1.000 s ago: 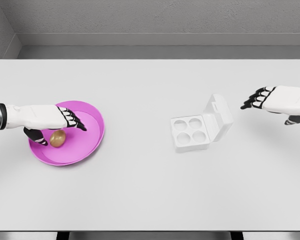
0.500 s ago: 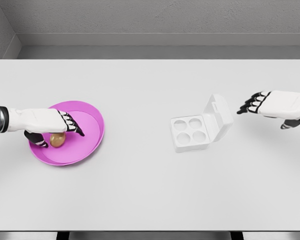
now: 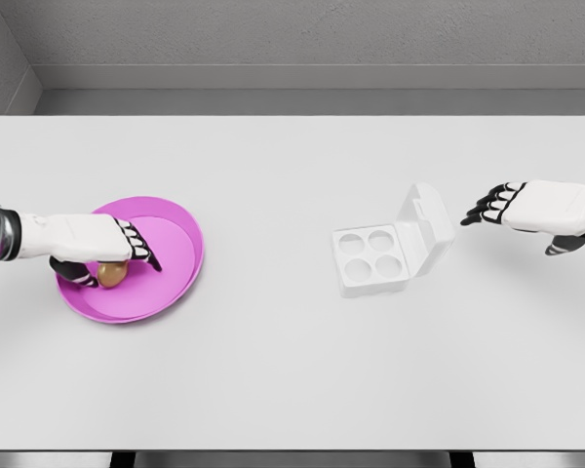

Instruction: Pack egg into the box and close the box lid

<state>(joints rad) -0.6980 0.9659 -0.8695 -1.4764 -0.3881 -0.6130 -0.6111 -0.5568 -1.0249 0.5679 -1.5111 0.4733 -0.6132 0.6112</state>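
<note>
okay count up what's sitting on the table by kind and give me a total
Egg: 1
Pink plate: 1
White egg box: 1
Total: 3

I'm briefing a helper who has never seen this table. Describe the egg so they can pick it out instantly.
On the wide white table, look to the left side for the round magenta plastic plate. The small brown oval egg lies in it, under the white left hand, whose fingers curl over it. It is the only brown thing; the white four-cup egg box on the right holds nothing.
</note>
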